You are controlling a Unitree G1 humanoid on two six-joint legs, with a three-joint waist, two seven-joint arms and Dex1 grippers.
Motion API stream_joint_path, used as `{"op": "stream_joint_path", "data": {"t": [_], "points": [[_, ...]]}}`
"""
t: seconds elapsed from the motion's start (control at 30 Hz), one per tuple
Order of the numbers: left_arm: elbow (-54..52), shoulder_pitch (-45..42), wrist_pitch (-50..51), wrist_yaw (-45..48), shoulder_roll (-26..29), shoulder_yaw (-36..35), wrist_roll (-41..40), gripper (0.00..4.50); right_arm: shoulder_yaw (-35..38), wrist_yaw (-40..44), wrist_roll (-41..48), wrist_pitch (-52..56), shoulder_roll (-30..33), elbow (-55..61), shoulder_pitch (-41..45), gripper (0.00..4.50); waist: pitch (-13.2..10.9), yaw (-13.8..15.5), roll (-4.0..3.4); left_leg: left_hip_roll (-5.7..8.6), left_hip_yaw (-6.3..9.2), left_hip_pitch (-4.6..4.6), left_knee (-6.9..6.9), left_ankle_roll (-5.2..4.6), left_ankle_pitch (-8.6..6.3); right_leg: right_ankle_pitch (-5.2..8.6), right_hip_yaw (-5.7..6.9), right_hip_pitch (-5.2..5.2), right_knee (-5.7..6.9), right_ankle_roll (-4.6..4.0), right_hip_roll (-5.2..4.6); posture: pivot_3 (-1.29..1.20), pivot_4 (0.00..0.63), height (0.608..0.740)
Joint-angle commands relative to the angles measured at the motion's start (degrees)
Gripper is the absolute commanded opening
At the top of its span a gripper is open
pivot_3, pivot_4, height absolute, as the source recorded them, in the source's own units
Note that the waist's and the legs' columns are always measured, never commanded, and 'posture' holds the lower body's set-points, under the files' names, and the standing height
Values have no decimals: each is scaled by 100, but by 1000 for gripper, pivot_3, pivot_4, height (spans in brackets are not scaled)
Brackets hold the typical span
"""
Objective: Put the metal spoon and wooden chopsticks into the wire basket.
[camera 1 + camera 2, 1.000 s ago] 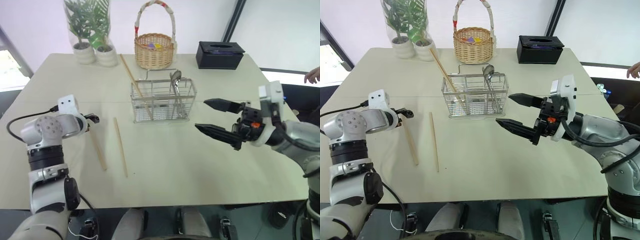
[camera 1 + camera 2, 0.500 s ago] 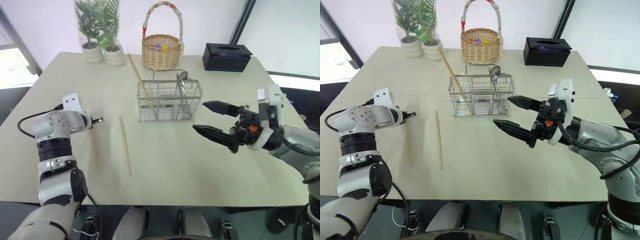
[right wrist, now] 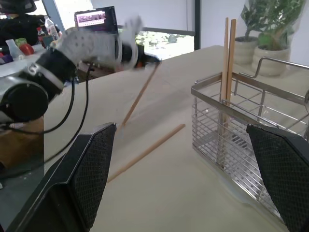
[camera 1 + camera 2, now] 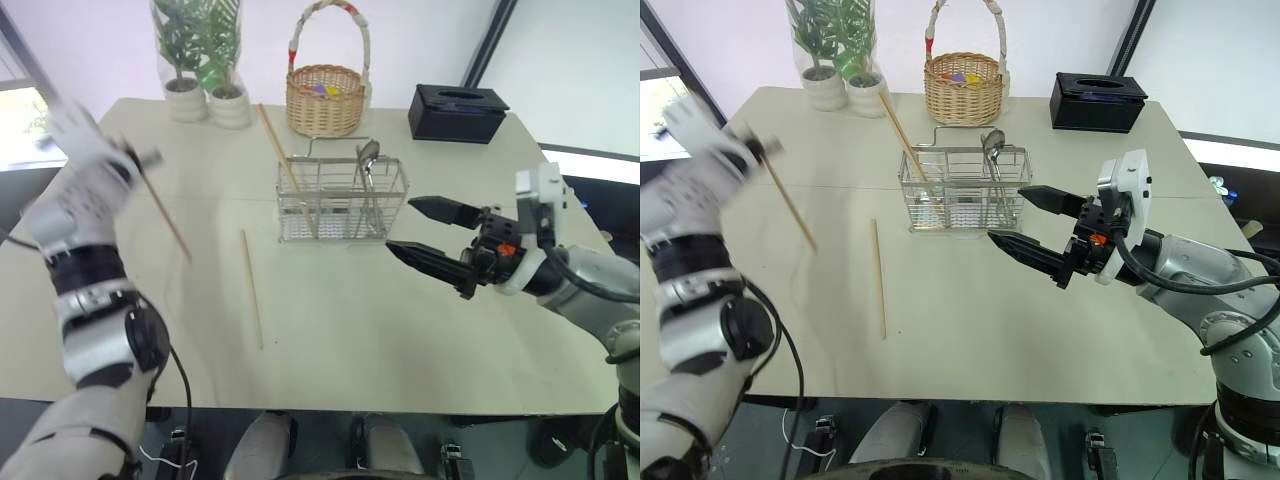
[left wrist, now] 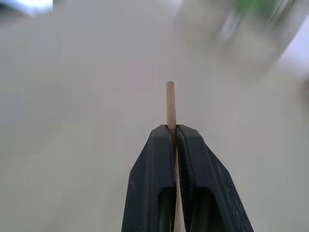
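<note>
While the wire basket (image 4: 342, 200) holds chopsticks and spoon (image 4: 366, 157), left fingers (image 5: 193, 159) clamp one chopstick (image 4: 166, 212); right fingers (image 4: 430, 260) gape.

Wire basket (image 4: 341, 199): shiny silver metal. Chopsticks (image 4: 251, 288): pale matt wood. Table (image 4: 340, 320): smooth matt cream. Round basket (image 4: 325, 99): woven wicker.

Left gripper (image 5: 172, 133) raised, clamped tight; right gripper (image 4: 428, 232) level, jaws spread.

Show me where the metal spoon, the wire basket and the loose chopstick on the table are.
metal spoon (image 4: 368, 152), left eye view, its bowl.
wire basket (image 4: 342, 226), left eye view, front wall.
chopstick on the table (image 4: 251, 288), left eye view, mid-shaft.
</note>
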State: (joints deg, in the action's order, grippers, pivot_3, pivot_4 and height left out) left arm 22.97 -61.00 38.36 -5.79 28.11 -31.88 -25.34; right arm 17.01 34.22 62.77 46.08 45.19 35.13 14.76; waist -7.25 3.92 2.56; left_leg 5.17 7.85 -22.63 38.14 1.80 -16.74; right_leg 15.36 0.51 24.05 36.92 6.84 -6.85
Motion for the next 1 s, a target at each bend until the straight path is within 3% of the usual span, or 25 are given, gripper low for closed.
{"op": "stream_joint_path", "data": {"t": [0.03, 0.13, 0.33, 0.5, 0.67, 0.97, 1.0], "points": [[-135, -876, -855, 547, -64, -257, -594, 47, 130, -70, 162, 3, 79, 106, 51, 4500, 4, -9, -10, 3, -2, 1, 0, -1, -1, -3, 0, -8, -11, 6, -3, 0, 150, 651], [-129, -1309, -938, 905, -304, -139, -917, 47, 245, -186, 290, 16, 95, 210, -65, 4500, 14, -22, -58, 7, -5, 22, -2, -28, -15, -12, 1, -49, -60, 23, -4, 0, 150, 651], [-651, -1148, -710, 1555, -943, 632, -1111, 47, 373, -471, 368, -50, 77, 381, -287, 4500, 8, -38, -54, 7, -2, 19, -1, -39, -19, -16, 1, -54, -67, 31, 2, 0, 150, 651], [-816, -755, -881, 1831, -1318, 1272, -846, 47, 457, -719, 378, -170, -36, 489, -529, 4500, 6, -56, -57, 4, -2, 22, -1, -39, -19, -17, -1, -53, -66, 31, 5, 0, 150, 651], [-644, -93, -1756, 2370, -1614, 2114, -121, 47, 588, -852, 377, -352, -181, 591, -859, 4500, 6, -77, -61, 3, -3, 24, -2, -39, -19, -17, -2, -56, -65, 30, 6, 0, 150, 651], [-217, 152, -2580, 2462, -2052, 2255, 251, 47, 803, -1002, 533, -497, -175, 571, -1065, 4500, 3, -68, -60, 3, -3, 22, 0, -42, -19, -18, -2, -58, -70, 28, 6, 0, 150, 651], [-227, 176, -2595, 2450, -2077, 2244, 256, 347, 814, -1013, 537, -502, -171, 549, -1061, 4500, 3, -68, -60, 3, -3, 22, 0, -43, -19, -18, -2, -58, -70, 28, 6, 0, 150, 651]]}}
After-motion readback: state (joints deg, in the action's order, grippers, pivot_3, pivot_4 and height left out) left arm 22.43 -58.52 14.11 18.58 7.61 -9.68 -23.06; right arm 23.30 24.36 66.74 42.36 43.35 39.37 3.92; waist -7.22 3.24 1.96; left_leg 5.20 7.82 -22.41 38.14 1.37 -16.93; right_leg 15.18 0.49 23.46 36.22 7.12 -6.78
